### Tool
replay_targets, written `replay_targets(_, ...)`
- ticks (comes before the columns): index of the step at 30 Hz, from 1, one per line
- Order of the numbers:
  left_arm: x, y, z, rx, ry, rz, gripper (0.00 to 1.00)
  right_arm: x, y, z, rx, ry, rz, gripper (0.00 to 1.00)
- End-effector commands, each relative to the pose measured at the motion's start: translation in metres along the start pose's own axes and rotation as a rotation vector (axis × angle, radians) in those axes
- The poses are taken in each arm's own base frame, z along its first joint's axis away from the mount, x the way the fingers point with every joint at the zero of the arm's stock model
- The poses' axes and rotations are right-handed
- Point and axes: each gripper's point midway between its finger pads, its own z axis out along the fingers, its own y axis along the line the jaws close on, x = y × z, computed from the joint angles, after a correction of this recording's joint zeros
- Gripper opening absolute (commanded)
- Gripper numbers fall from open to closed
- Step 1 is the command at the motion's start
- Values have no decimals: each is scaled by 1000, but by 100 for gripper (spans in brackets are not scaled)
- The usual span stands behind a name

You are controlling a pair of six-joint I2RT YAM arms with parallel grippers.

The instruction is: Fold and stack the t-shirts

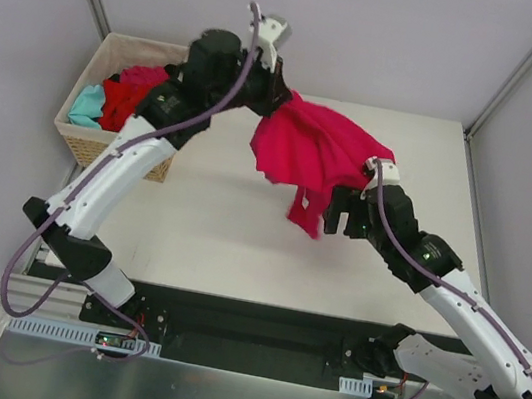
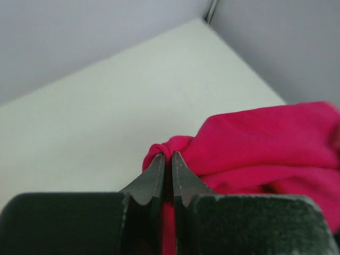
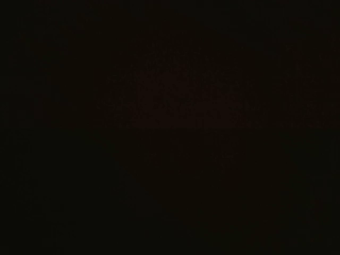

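A magenta-pink t-shirt (image 1: 310, 146) hangs above the table, bunched and draped between the two arms. My left gripper (image 1: 280, 99) is shut on a pinched fold of the t-shirt (image 2: 265, 143) at its upper left end; in the left wrist view the gripper (image 2: 166, 155) has cloth between its closed fingertips. My right gripper (image 1: 342, 217) sits under the shirt's lower right edge, its fingers spread apart, with a tail of cloth hanging just to its left. The right wrist view is fully dark, so nothing shows there.
A tan wicker basket (image 1: 80, 144) stands at the table's back left, holding a red t-shirt (image 1: 125, 101) and a teal one (image 1: 86, 105). The left arm reaches past the basket's right side. The white table (image 1: 202, 220) lies below the hanging shirt.
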Motion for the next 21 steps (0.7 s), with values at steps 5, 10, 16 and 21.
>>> replay_targets(5,229,80,104,-256,375,-91,0,6,-15,-14,47,-15,2,97)
replay_targets(10,252,77,138,-241,416,-64,0,6,-17,-16,56,-14,-3,97)
replay_targets(16,212,78,134,-308,326,-25,99,7,-20,-14,71,-8,-20,97)
replay_targets(21,127,92,65,-482,215,5,99,10,-20,-10,72,-7,-29,97)
